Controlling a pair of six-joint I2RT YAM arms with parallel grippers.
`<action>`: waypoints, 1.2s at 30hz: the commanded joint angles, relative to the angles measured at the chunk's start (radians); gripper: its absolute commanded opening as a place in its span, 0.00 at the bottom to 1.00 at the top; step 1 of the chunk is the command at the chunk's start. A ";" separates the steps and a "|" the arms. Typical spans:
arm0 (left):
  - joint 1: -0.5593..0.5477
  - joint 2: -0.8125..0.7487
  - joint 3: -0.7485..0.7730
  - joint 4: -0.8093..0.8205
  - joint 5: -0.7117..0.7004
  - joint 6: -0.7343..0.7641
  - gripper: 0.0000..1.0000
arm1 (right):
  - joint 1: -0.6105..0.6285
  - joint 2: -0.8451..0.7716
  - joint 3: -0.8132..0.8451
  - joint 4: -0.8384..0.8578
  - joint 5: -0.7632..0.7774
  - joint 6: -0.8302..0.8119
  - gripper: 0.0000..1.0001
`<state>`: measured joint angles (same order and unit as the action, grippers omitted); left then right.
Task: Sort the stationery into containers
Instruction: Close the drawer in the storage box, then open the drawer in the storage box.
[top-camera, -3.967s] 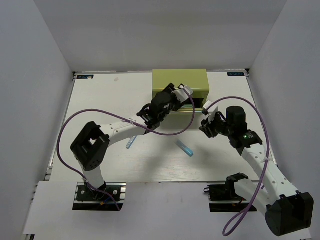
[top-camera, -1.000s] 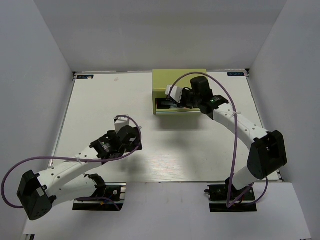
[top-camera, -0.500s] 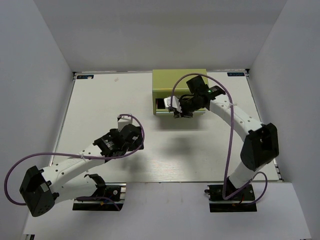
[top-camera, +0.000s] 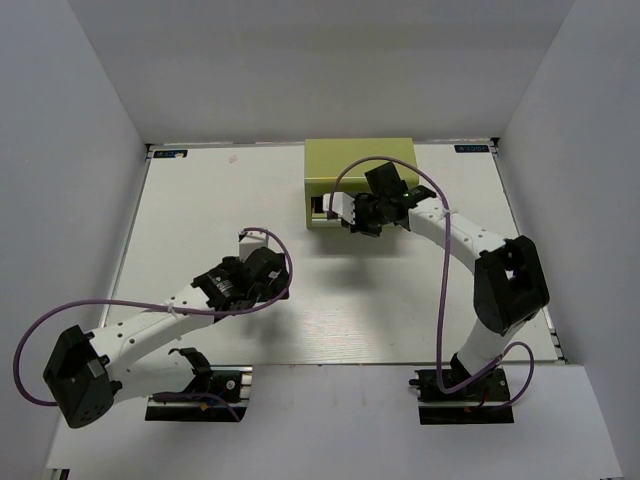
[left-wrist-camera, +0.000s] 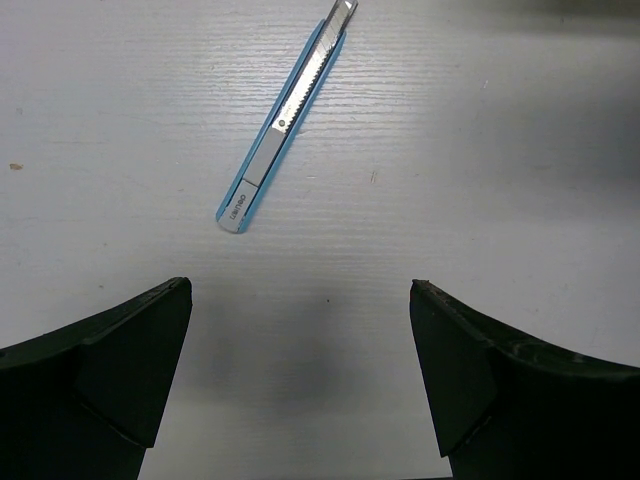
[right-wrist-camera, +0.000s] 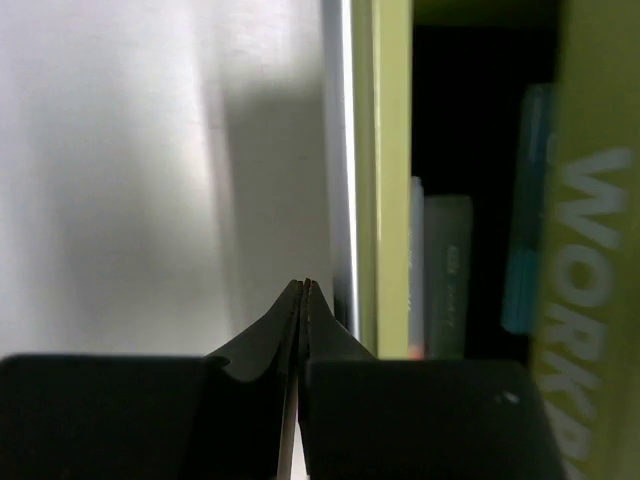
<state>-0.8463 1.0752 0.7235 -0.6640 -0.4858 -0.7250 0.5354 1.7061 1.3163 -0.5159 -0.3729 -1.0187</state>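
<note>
A slim light-blue cutter (left-wrist-camera: 283, 125) lies flat and alone on the white table (left-wrist-camera: 480, 150), a little ahead of the left claw (left-wrist-camera: 300, 290). The claw's two dark fingers (left-wrist-camera: 100, 380) stand spread wide and empty over bare tabletop. Across the table, the right claw (right-wrist-camera: 303, 290) is clenched tight on nothing, its tips pressed together just beside the front edge of the olive-green chest (top-camera: 360, 160). An open drawer (right-wrist-camera: 480, 120) there shows what look like pens (right-wrist-camera: 447, 270) already stowed in its dark interior, so the cutter appears to be the piece left to sort. It looks light, thin and rigid, with a smooth plastic sleeve around a toothed metal spine. It will likely sit low against the table and could skate or pivot if nudged off-centre. The safest hold seems to be across its narrow width near the middle of the body, with the fingers turned to straddle its slant and kept clear of the metal blade end pointing away from the claw.
</note>
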 joint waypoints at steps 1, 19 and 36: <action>0.001 0.003 0.036 0.018 -0.008 0.007 1.00 | -0.002 0.001 -0.003 0.261 0.179 0.094 0.00; 0.001 0.040 0.036 0.115 0.053 -0.045 1.00 | -0.011 0.020 0.018 0.325 0.200 0.092 0.00; 0.021 0.152 0.005 0.605 0.199 -0.330 0.60 | -0.023 -0.307 -0.094 0.378 0.020 0.299 0.64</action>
<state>-0.8391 1.2152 0.6895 -0.1684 -0.3042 -0.9962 0.5224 1.4048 1.2243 -0.2424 -0.4152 -0.8295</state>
